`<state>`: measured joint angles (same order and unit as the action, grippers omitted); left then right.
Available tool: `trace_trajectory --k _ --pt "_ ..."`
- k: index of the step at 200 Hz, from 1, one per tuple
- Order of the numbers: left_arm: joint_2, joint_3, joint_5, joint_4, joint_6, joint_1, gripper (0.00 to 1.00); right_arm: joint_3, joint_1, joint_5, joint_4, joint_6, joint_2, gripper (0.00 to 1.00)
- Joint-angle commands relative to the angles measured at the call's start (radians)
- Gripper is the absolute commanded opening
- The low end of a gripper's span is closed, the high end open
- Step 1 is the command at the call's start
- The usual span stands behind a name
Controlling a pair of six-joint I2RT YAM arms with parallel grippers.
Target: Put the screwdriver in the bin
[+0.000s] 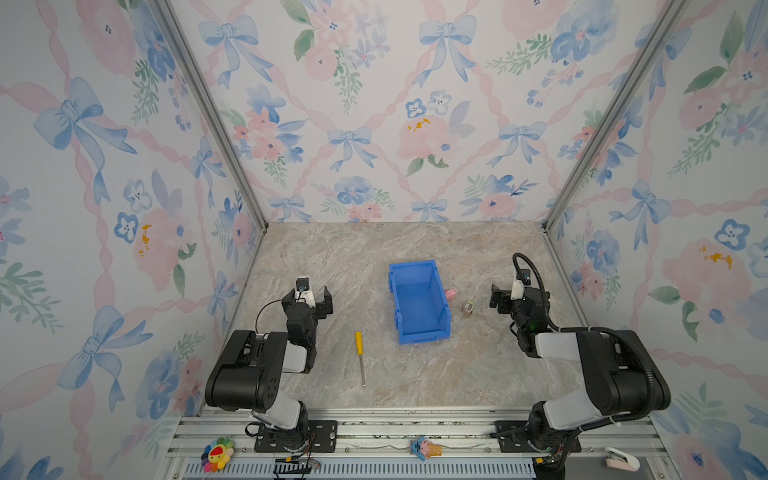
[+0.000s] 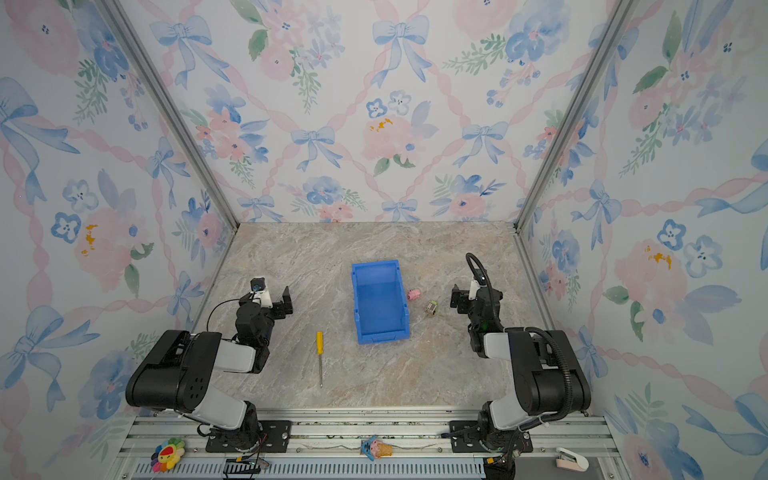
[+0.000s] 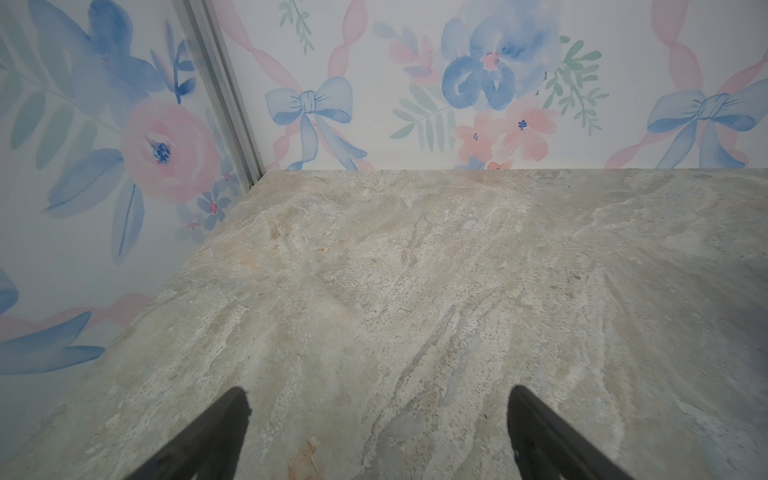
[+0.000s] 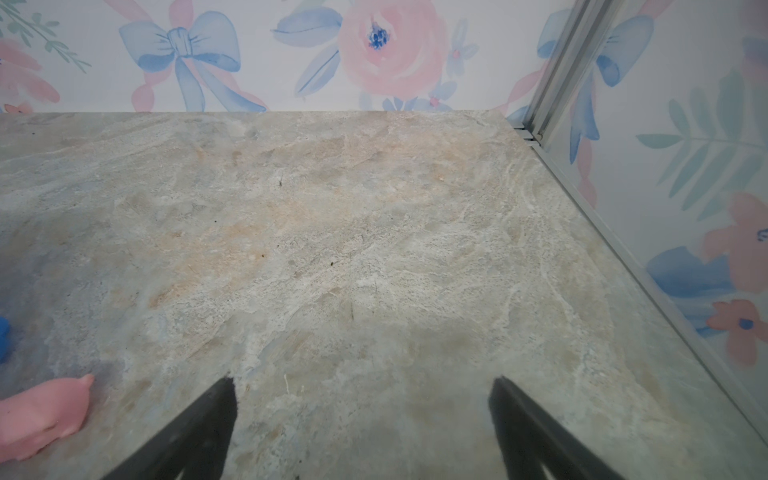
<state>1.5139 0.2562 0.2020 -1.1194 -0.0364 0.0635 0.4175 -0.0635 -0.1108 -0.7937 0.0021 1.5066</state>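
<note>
The screwdriver (image 1: pixel 360 358) lies flat on the table (image 1: pixel 457 374), near the bin's (image 1: pixel 419 299) front corner, untouched. The left gripper (image 3: pixel 379 395) and right gripper (image 4: pixel 363 385) hover wide open and empty, flanking both, probably ready to pick.

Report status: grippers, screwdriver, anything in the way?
Left gripper open, right gripper open, both empty. Screwdriver flat on table, left of bin. Bin empty; pink toy, small block right of it, not blocking.
</note>
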Motion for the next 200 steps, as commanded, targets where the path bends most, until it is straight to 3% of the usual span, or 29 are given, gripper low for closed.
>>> trace_trajectory --k 1,53,69,99,135,200 --pt "-0.097 0.066 0.032 0.203 -0.016 -0.003 0.98 0.046 -0.013 -0.048 0.128 -0.009 -0.076 0.97" --pt "-0.305 0.237 0.081 0.797 -0.130 0.066 0.98 0.132 -0.085 -0.168 0.461 0.018 -0.258 0.97" --pt "-0.322 0.332 0.140 1.021 -0.271 0.102 0.98 0.189 -0.107 -0.199 0.602 0.094 -0.308 0.97" --pt "-0.303 0.453 0.085 1.353 -0.424 0.177 0.98 0.330 -0.129 -0.189 0.912 0.261 -0.350 0.97" --pt "-0.346 0.444 0.000 1.446 -0.572 0.291 0.97 0.457 -0.221 -0.181 1.199 0.322 -0.354 0.97" --pt "-0.268 0.440 -0.029 1.590 -0.744 0.467 0.98 0.448 -0.416 -0.176 1.362 0.396 -0.496 0.97"
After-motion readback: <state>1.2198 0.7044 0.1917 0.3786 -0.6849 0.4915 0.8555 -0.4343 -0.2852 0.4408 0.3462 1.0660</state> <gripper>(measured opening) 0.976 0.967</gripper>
